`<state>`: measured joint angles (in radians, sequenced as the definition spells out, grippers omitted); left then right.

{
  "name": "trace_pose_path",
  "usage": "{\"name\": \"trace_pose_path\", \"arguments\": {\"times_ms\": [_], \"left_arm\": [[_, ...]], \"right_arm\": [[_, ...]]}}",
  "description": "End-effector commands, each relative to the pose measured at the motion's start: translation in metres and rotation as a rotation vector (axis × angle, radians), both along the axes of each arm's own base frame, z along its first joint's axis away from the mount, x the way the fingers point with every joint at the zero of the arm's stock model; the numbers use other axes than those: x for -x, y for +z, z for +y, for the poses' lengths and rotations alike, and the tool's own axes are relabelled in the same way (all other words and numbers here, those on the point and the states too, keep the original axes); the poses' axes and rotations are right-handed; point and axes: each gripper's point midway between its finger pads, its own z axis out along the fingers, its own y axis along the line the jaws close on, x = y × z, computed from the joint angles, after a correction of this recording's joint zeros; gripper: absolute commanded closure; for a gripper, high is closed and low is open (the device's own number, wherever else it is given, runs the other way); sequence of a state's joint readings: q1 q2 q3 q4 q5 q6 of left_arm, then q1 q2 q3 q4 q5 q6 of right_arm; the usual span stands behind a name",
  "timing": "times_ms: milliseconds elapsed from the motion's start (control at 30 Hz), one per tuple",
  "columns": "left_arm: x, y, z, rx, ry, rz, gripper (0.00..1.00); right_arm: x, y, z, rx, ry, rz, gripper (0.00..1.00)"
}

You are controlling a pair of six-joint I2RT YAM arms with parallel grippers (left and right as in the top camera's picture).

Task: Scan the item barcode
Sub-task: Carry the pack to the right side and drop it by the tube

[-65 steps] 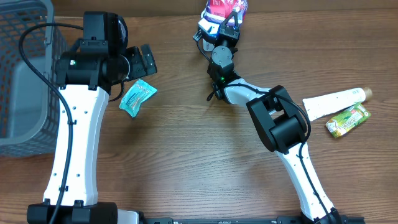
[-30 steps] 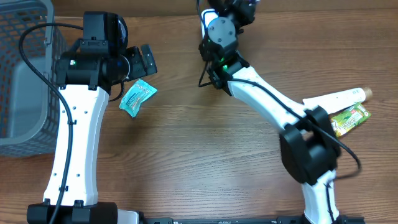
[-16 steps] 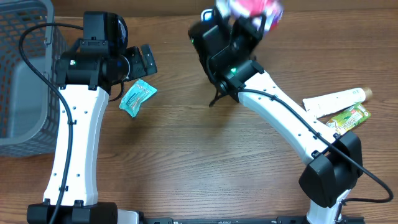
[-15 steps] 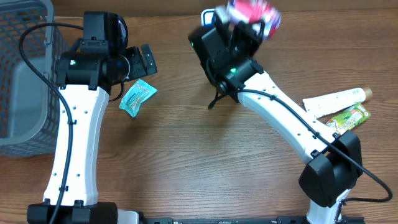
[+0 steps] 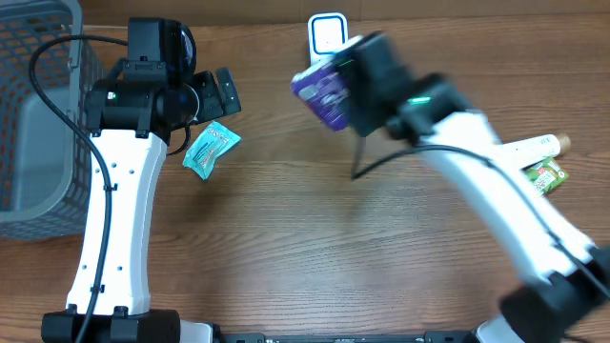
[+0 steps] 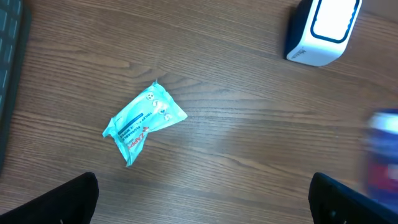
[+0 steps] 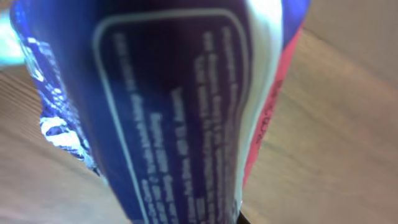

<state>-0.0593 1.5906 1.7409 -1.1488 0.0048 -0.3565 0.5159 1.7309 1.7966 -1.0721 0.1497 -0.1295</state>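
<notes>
One purple foil packet (image 5: 329,93) sat clamped in our right jaws, just beside the white plastic box scanner (image 5: 327,33); our left jaws gaped empty. We judged its barcode should squarely face that scanner.

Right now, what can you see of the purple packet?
The packet is a glossy purple pouch with white fine print in a white outlined panel, a white and pink-red side and a crimped edge. The right gripper holds it raised, tilted, near the scanner. It is motion-blurred in the overhead view.
</notes>
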Motion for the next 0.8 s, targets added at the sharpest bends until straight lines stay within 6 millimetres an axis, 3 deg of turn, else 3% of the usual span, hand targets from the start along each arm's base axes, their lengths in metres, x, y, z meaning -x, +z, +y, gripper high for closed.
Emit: {"name": "trace_pose_path", "arguments": {"times_ms": [0,100,233,433,567,600,667,767], "left_arm": [[-0.002,0.001,-0.001,-0.008,-0.019,-0.005,0.01],[-0.002,0.001,-0.001,-0.008,-0.019,-0.005,0.0],[-0.002,0.001,-0.001,-0.008,-0.018,-0.005,0.01],[-0.002,0.001,-0.001,-0.008,-0.019,-0.004,0.0],[-0.002,0.001,-0.001,-0.008,-0.019,-0.005,0.01],[-0.002,0.001,-0.001,-0.008,-0.018,-0.005,0.01],[-0.002,0.001,-0.001,-0.008,-0.018,-0.004,0.0],[-0.002,0.001,-0.001,-0.008,-0.018,-0.004,0.01]], "right_arm": [[0.012,0.047,-0.037,-0.328,-0.105,0.06,0.96],[0.012,0.037,-0.098,-0.399,-0.37,0.158,0.96],[0.029,0.0,-0.183,-0.443,-0.749,0.315,0.96],[0.059,-0.068,-0.273,-0.492,-1.125,0.433,0.96],[0.078,-0.111,-0.315,-0.527,-1.278,0.449,0.96],[0.083,-0.123,-0.325,-0.536,-1.313,0.447,0.91],[0.093,-0.134,-0.338,-0.548,-1.353,0.451,0.67],[0.091,-0.129,-0.337,-0.61,-1.309,0.455,0.54]]}}
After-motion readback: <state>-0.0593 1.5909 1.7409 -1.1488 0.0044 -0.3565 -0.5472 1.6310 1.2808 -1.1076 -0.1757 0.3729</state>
